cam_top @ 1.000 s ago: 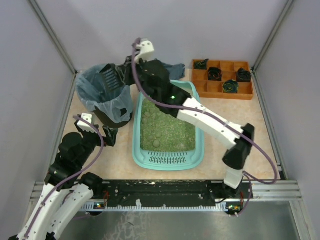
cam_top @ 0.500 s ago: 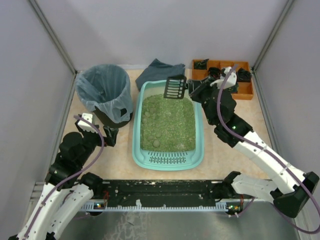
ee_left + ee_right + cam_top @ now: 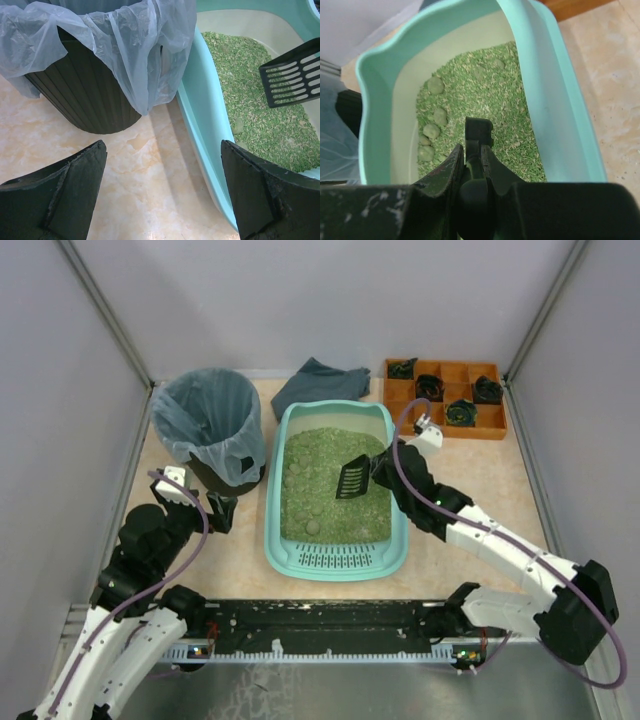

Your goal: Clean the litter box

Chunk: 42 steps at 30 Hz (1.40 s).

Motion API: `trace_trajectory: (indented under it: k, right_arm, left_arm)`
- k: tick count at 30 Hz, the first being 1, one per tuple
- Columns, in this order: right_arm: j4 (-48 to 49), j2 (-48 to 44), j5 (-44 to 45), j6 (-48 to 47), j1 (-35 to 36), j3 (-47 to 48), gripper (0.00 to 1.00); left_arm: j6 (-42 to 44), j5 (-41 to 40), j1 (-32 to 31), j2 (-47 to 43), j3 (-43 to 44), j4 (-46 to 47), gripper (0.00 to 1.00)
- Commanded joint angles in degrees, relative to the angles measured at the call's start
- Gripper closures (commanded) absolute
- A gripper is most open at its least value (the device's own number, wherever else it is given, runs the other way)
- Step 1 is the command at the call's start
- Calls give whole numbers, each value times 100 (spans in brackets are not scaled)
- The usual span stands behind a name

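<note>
Mid-table sat the litter box (image 3: 336,558), its left rim close beside the bag-lined bin (image 3: 205,420), with bare tabletop (image 3: 470,465) along its right side. Over the right half of the green litter (image 3: 320,502) hung a black slotted scoop (image 3: 353,477), clamped at its handle by the right gripper (image 3: 384,472), that arm stretched low across the right rim. Near the bin's base the left gripper (image 3: 216,512) rested with jaws spread wide, holding nothing.

Robot lab cell, plain grey walls (image 3: 350,300), aluminium frame rail (image 3: 555,618), beige tabletop (image 3: 480,475)
</note>
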Motion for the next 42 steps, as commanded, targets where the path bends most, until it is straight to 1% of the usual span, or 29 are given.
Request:
trace_trajectory:
  k: [1, 5, 8, 21, 24, 28, 31, 36, 42]
  right_arm:
    - [418, 359, -114, 268, -23, 60, 100]
    - [394, 846, -187, 232, -28, 257, 100]
    - [249, 1224, -235, 354, -28, 409, 100]
    - [370, 2868, -754, 1002, -27, 945, 100]
    - [616, 3223, -1027, 1201, -27, 1036, 100]
    - [1424, 3847, -1560, 1476, -27, 974, 100]
    - [1858, 4190, -1976, 1464, -25, 1095, 100]
    - [2342, 4327, -2272, 1260, -28, 1073, 100]
    - [2716, 3886, -2208, 1042, -57, 703, 100]
  left_arm:
    - [74, 67, 33, 24, -1, 135, 0]
    - [74, 65, 33, 45, -2, 130, 0]
    - [65, 37, 32, 39, -1, 135, 0]
    - [47, -1, 27, 57, -5, 127, 0]
    - [43, 5, 30, 70, -1, 133, 0]
    - [43, -3, 26, 63, -1, 127, 0]
    - [38, -16, 29, 55, -1, 127, 0]
    - [29, -35, 33, 33, -1, 118, 0]
    - [37, -9, 27, 55, -5, 119, 0]
